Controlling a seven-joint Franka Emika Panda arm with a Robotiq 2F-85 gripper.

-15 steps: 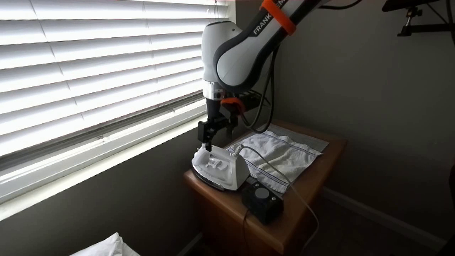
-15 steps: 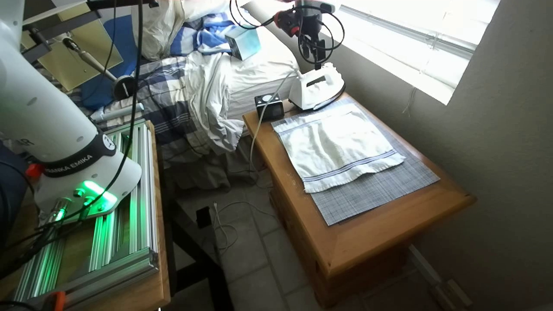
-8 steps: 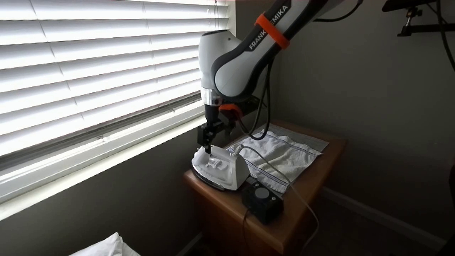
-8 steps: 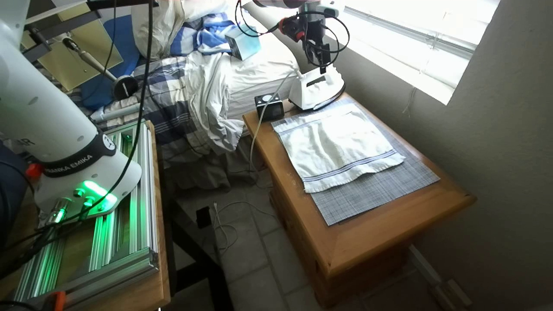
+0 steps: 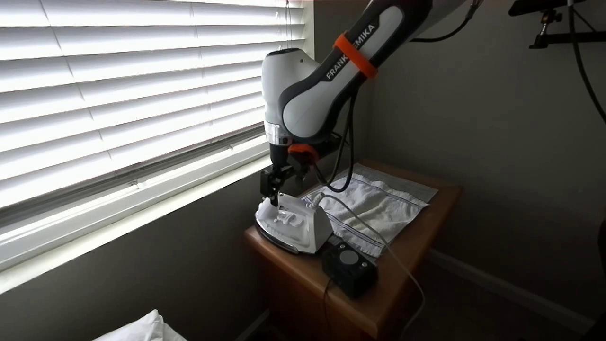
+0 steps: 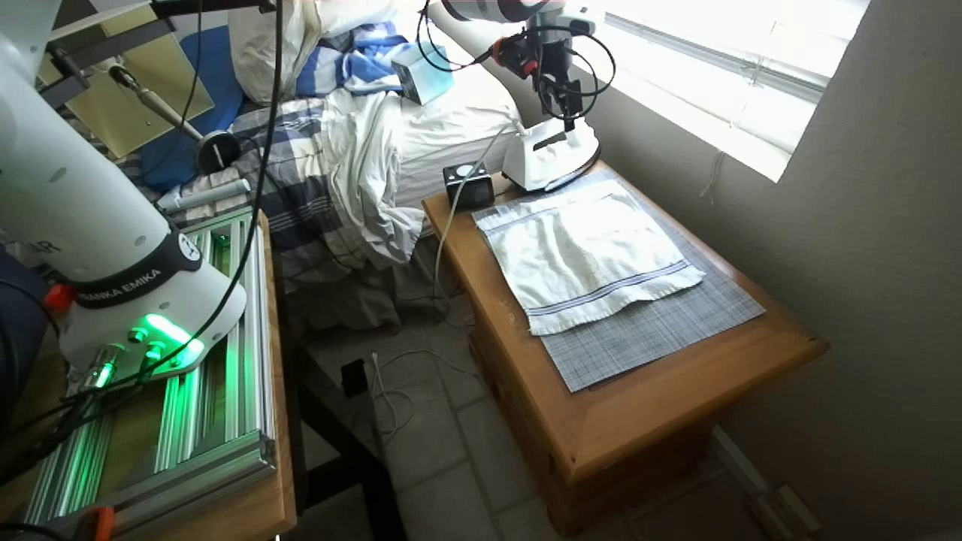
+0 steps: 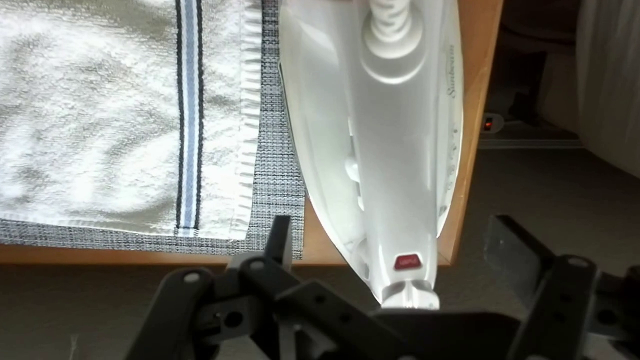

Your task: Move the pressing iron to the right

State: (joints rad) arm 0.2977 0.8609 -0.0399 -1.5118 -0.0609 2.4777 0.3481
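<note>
The white pressing iron (image 5: 296,232) sits flat on the corner of the wooden table (image 5: 426,222), near the window wall. It also shows in an exterior view (image 6: 547,159) and in the wrist view (image 7: 395,150), where its handle with a red label lies between the fingers. My gripper (image 7: 393,240) is open, one finger on each side of the handle's front end, with a gap on both sides. In both exterior views the gripper (image 5: 274,201) (image 6: 569,124) is at the front part of the iron's handle. Contact with the iron cannot be told.
A white striped towel (image 6: 586,248) lies on a grey placemat (image 6: 654,342) beside the iron. A black box with a round top button (image 5: 350,270) stands close behind the iron. The iron's cord (image 5: 378,234) runs over the table edge. The window sill (image 5: 142,225) is close by.
The arm and gripper have moved down, bringing the fingers lower around the front of the iron's handle. In the exterior views they also shifted slightly sideways. The iron has not moved.
</note>
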